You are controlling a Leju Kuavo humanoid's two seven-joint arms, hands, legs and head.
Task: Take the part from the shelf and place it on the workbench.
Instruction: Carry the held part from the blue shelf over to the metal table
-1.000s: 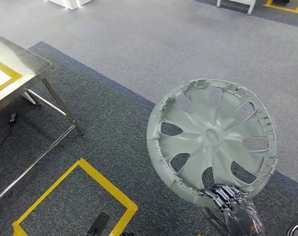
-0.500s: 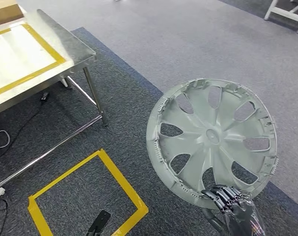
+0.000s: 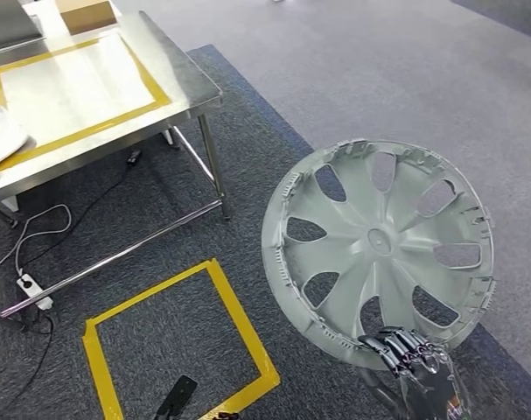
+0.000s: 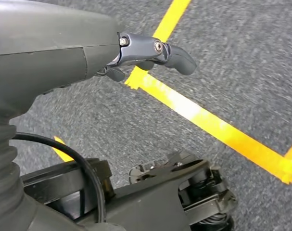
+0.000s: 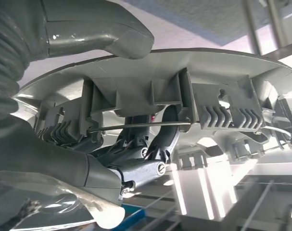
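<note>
Grey carpet (image 3: 394, 79), yellow floor tape (image 3: 236, 315)

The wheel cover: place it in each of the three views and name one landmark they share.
Head view: wheel cover at centre-right, right hand gripping its lower rim.
Left wrist view: not in it.
Right wrist view: its ribbed rim spans the frame, fingers hooked over it.
Shared landmark: the right hand.

No readable text, labels, brands or numbers anywhere. The only markings are plain yellow tape lines with no lettering: a square outline on the floor (image 3: 177, 341) and a rectangle on the counter (image 3: 84, 83). A brown box (image 3: 86, 15) at the counter's far edge may carry print, but it is too small to tell.
</note>
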